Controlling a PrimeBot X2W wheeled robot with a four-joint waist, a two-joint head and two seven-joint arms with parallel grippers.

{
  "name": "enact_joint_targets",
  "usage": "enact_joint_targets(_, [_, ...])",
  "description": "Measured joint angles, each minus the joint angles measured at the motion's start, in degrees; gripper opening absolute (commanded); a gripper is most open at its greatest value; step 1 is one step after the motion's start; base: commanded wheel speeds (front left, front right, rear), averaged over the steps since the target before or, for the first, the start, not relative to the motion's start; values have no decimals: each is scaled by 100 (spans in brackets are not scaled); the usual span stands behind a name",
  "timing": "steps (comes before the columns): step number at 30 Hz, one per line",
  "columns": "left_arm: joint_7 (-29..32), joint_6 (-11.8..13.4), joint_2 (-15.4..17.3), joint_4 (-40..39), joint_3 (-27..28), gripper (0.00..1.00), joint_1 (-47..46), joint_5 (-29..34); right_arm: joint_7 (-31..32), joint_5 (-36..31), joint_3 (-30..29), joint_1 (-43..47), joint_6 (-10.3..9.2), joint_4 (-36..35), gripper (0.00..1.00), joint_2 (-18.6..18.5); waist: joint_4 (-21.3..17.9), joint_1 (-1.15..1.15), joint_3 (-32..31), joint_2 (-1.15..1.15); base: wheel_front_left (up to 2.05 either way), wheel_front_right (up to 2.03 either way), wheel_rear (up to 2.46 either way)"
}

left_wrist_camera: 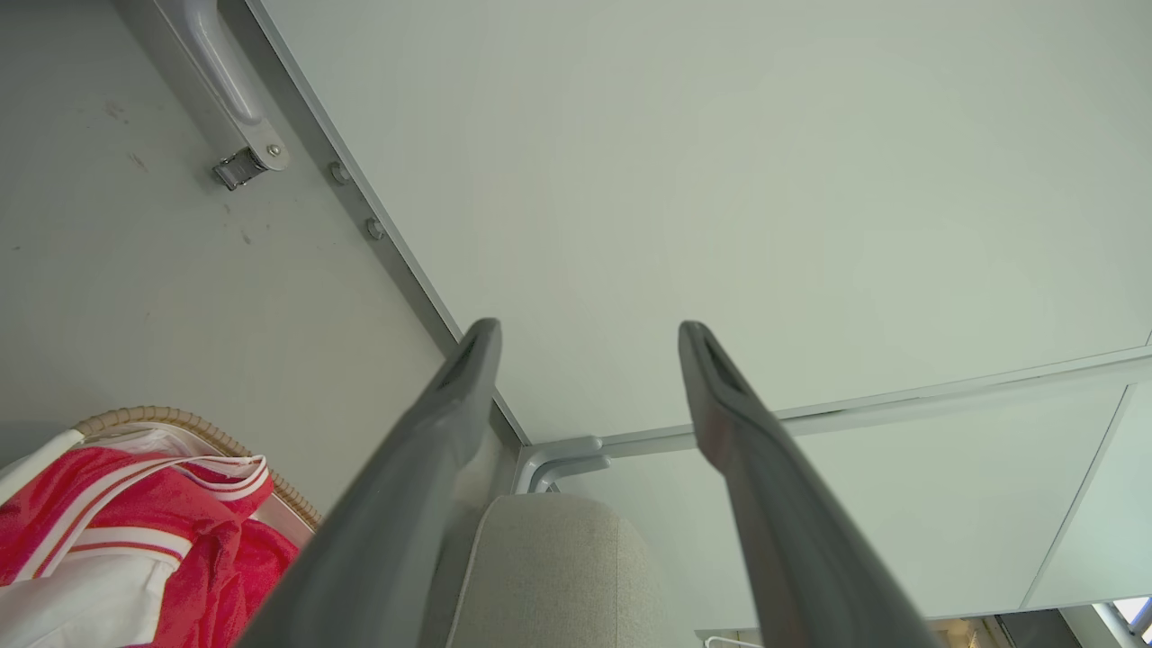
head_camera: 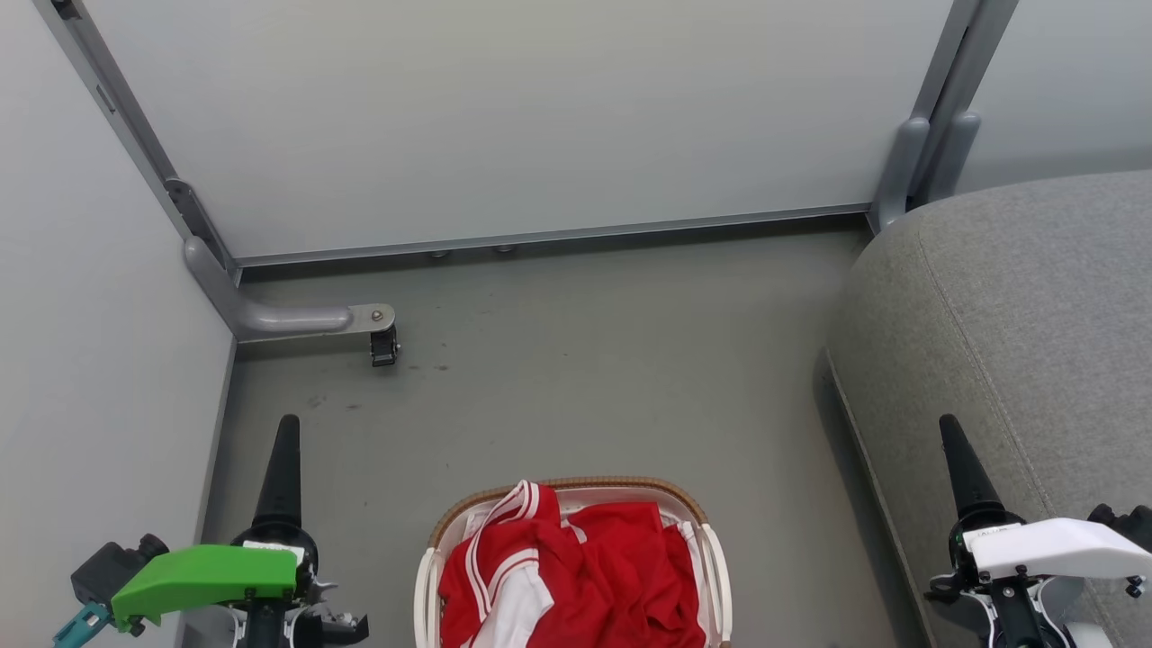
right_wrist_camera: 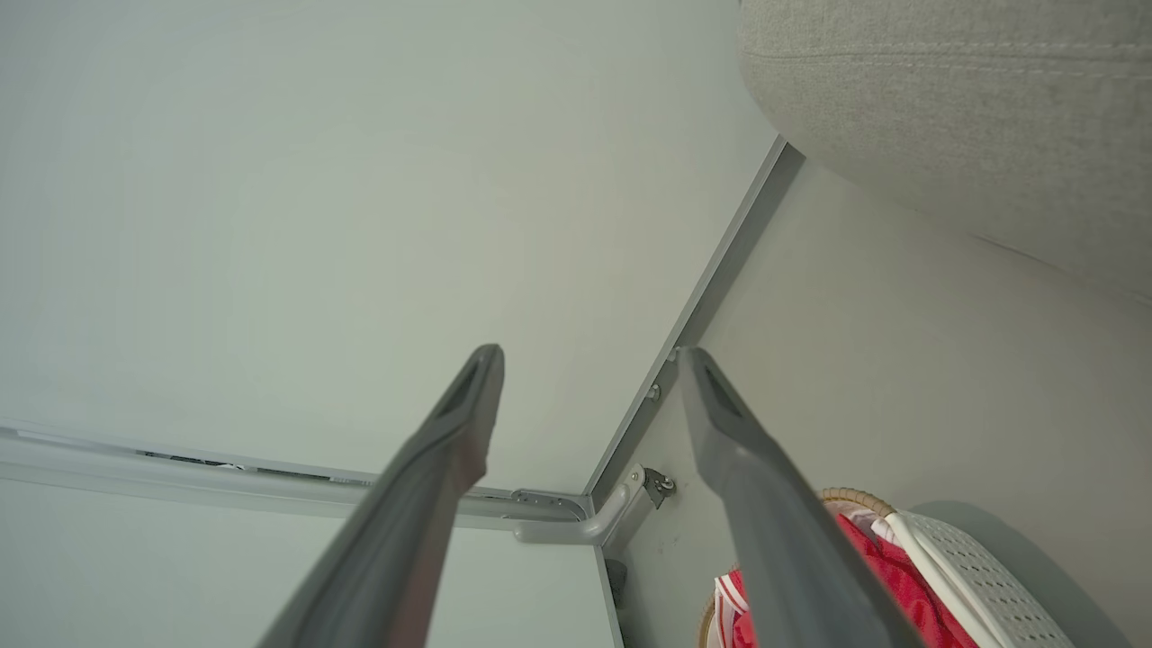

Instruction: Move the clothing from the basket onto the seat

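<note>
The clothing (head_camera: 594, 567), a heap of red fabric with a white-striped piece on its left, fills the off-white basket (head_camera: 585, 484) on the floor at the bottom centre of the head view. The grey seat (head_camera: 1017, 342) stands to the right of it. My left gripper (head_camera: 286, 432) hovers left of the basket and my right gripper (head_camera: 949, 427) hangs over the seat's front edge. The left wrist view shows the left gripper (left_wrist_camera: 587, 328) open and empty, with the clothing (left_wrist_camera: 108, 522) at lower left. The right gripper (right_wrist_camera: 589, 353) is open too, over the seat.
Pale partition walls close off the back and left. A grey metal foot with a small caster (head_camera: 382, 342) sticks out from the left corner onto the grey floor (head_camera: 585, 360). Another post (head_camera: 909, 171) stands at the seat's far corner.
</note>
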Motion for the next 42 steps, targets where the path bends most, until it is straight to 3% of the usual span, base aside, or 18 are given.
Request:
enact_joint_targets(17, [-346, 25, 10, -238, -294, 100, 1, 1736, -344, -1974, 151, 5, 0, -413, 100, -25, 8, 0, 9, 0, 0, 0, 0])
enact_joint_targets(24, [-471, 222, 12, -245, -474, 100, 8, 2618, -460, -2700, 265, 30, 0, -417, 100, -31, 13, 0, 15, 0, 0, 0, 0])
enact_joint_targets(42, [-750, 380, 18, -103, -614, 100, 94, 3886, -750, -3927, 358, 52, 0, -311, 100, -45, 34, 0, 4, 0, 0, 0, 0])
